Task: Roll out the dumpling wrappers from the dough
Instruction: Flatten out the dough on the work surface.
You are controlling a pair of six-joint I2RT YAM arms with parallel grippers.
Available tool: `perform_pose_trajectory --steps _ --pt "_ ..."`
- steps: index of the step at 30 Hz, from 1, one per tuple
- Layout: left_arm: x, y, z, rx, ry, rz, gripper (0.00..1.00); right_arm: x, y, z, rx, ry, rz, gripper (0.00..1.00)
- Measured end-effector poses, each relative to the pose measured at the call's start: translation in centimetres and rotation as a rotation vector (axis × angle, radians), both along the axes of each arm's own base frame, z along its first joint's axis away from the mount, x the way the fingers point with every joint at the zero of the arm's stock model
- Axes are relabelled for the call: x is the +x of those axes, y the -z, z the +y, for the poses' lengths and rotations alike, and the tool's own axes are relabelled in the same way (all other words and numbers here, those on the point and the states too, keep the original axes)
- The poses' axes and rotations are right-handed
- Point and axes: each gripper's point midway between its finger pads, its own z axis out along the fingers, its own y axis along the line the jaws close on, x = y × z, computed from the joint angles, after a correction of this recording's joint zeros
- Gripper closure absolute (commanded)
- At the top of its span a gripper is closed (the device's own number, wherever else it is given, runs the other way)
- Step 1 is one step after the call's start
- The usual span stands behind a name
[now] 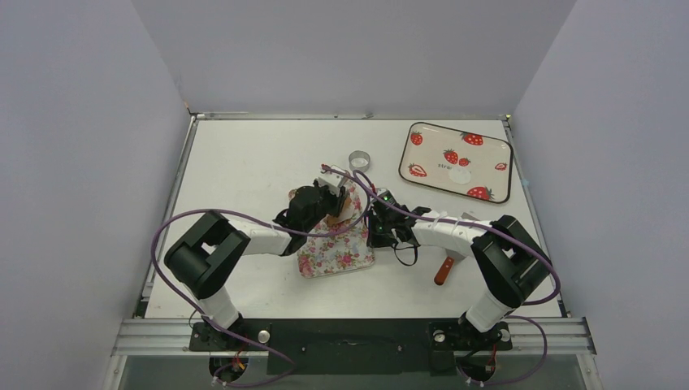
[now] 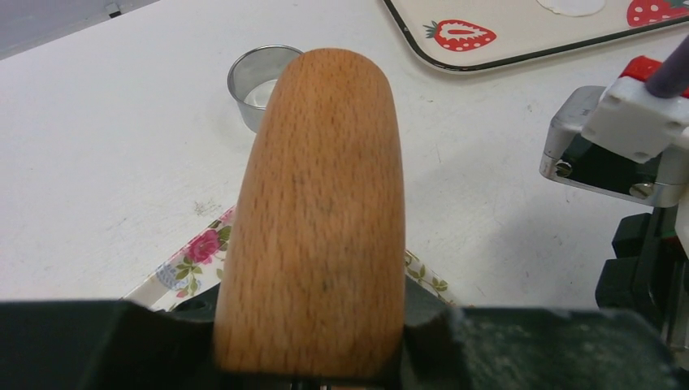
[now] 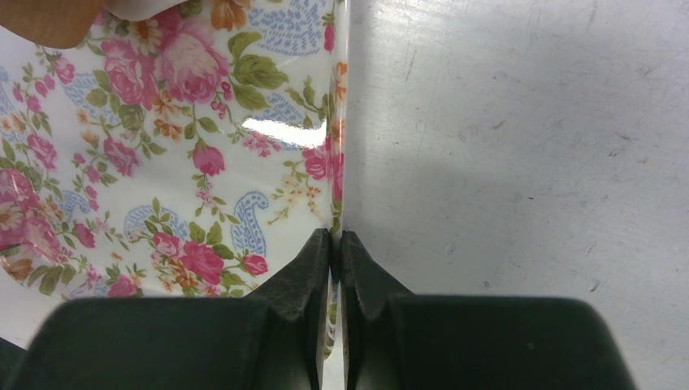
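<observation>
Gripping, left: my left gripper [image 2: 313, 345] clamps the roller [image 2: 317, 203] over the floral tray [image 3: 203, 203].
Right: my right gripper [image 3: 335, 244] pinches that tray's right rim, jaws closed on it.
Dough spot: dough [image 3: 150, 8] on the floral tray, at the roller tip.
Wrapper spot: one wrapper [image 1: 460, 175] on the strawberry tray [image 1: 435, 138], well apart.

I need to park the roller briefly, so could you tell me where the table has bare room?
The far-left table, between its left edge and the metal ring, is bare; so is the near strip below the floral tray. The middle is crowded: left claw, right claw, spatula.
</observation>
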Motion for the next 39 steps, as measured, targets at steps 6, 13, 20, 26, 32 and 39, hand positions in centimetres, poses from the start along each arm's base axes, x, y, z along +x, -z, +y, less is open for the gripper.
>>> perform_pose_trajectory --steps 6,13,20,26,32,39 --pt "-0.5 0.1 -0.9 -0.031 -0.004 0.004 1.0 0.0 0.0 0.0 0.001 -0.001 0.0 1.0" --pt "-1.8 0.5 -2.5 -0.095 -0.008 0.03 1.0 -0.1 0.0 0.1 0.008 -0.002 0.005 1.0" --pt "-1.8 0.7 -1.8 -0.106 -0.016 0.01 1.0 -0.1 0.0 0.1 0.018 0.001 -0.004 1.0" --pt "-0.8 0.4 -1.2 -0.092 -0.022 -0.006 1.0 -0.1 0.0 0.1 0.018 0.0 -0.004 1.0" --pt "1.6 0.3 1.4 -0.065 -0.078 -0.028 1.0 -0.1 0.0 0.1 0.019 0.0 -0.005 1.0" --pt "1.9 0.5 1.8 -0.068 -0.096 -0.043 1.0 -0.1 0.1 0.1 0.021 -0.001 -0.006 1.0"
